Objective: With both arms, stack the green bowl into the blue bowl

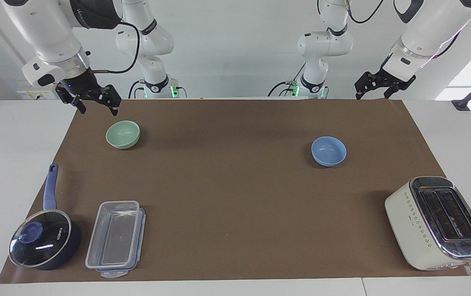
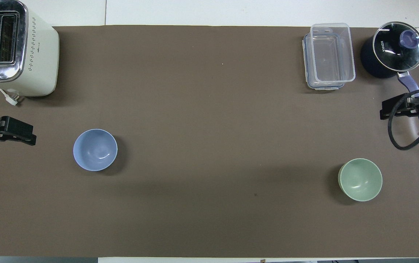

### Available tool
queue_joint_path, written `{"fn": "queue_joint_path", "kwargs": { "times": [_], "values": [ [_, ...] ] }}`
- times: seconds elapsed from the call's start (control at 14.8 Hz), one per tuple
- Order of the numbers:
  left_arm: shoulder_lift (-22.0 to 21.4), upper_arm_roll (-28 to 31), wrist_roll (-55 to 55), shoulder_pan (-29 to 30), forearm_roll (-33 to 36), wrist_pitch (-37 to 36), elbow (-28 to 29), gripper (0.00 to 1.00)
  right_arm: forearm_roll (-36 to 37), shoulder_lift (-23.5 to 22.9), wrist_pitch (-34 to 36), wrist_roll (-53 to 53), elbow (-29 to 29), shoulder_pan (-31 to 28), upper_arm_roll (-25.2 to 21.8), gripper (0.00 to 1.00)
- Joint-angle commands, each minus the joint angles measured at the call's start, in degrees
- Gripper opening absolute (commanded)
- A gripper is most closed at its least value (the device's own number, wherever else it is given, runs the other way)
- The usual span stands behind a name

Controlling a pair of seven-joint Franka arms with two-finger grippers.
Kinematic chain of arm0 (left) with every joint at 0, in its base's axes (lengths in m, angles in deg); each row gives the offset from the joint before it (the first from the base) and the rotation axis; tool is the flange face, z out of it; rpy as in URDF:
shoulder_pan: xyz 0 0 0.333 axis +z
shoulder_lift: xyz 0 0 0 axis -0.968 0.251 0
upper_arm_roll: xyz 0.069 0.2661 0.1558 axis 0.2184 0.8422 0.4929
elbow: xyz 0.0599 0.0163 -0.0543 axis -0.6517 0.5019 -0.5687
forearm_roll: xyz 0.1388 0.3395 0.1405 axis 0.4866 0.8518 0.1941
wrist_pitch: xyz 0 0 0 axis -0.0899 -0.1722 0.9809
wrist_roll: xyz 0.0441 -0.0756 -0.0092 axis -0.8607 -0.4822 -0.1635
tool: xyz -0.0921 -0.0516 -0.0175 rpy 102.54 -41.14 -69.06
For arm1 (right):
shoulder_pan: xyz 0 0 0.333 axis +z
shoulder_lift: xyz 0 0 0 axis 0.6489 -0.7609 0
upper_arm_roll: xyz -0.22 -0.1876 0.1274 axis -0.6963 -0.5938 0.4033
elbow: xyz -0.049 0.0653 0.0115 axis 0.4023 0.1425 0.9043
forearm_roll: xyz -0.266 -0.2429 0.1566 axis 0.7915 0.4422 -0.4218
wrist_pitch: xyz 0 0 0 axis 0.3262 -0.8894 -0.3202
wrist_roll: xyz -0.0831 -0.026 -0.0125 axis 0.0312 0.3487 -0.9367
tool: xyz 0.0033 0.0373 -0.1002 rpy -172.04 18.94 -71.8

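Observation:
The green bowl [image 1: 123, 134] [image 2: 360, 179] sits upright and empty on the brown mat, toward the right arm's end of the table. The blue bowl [image 1: 329, 151] [image 2: 95, 149] sits upright and empty toward the left arm's end. The two bowls are far apart. My right gripper [image 1: 97, 107] [image 2: 403, 107] hangs open and empty over the mat's corner, close to the green bowl but clear of it. My left gripper [image 1: 372, 93] [image 2: 12, 132] hangs open and empty over the mat's edge at its own end, well away from the blue bowl.
A cream toaster [image 1: 437, 222] stands farther from the robots than the blue bowl, at the left arm's end. A clear lidded container [image 1: 115, 238] and a dark blue saucepan with a glass lid [image 1: 42, 242] stand farther out than the green bowl. Two small white arms [image 1: 153, 49] stand at the back.

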Motion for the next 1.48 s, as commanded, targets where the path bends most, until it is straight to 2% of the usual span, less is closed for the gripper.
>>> {"fn": "queue_joint_path", "kwargs": {
  "times": [0.0,0.13,0.2,0.47,0.54,0.94,1.21,1.42],
  "values": [
    [-0.97,0.36,-0.26,-0.69,0.63,0.67,0.72,1.0,-0.22,1.43,-1.29,-1.12,-1.9,-0.29,0.07,1.0],
    [-1.49,0.27,0.35,-0.08,0.63,4.33,3.34,1.0,-0.22,1.43,-1.38,-1.03,-1.9,-0.29,0.07,1.0],
    [-2.11,0.36,0.79,0.01,0.63,7.06,6.93,1.0,-0.22,1.43,-1.29,-1.03,-1.99,-0.29,0.07,1.0],
    [-5.0,0.45,6.84,2.64,0.63,24.18,26.78,1.0,-0.22,1.43,-1.38,-0.85,-2.17,-0.29,0.07,1.0],
    [-4.58,0.36,8.42,2.82,0.63,27.53,29.7,1.0,-0.22,1.52,-1.38,-0.85,-2.17,-0.29,0.07,1.0],
    [1.05,0.36,9.76,1.95,0.71,40.55,36.58,1.0,-0.22,1.52,-1.38,-0.85,-2.17,-0.29,0.07,1.0],
    [2.02,0.36,10.81,1.86,0.71,43.9,38.51,1.0,-0.22,1.52,-1.29,-1.12,-2.25,-0.29,0.07,1.0],
    [2.63,0.27,10.72,1.07,0.71,46.27,40.1,0.95,-0.31,1.69,-1.55,-1.12,-2.69,-0.29,0.15,1.0]
  ]
}}
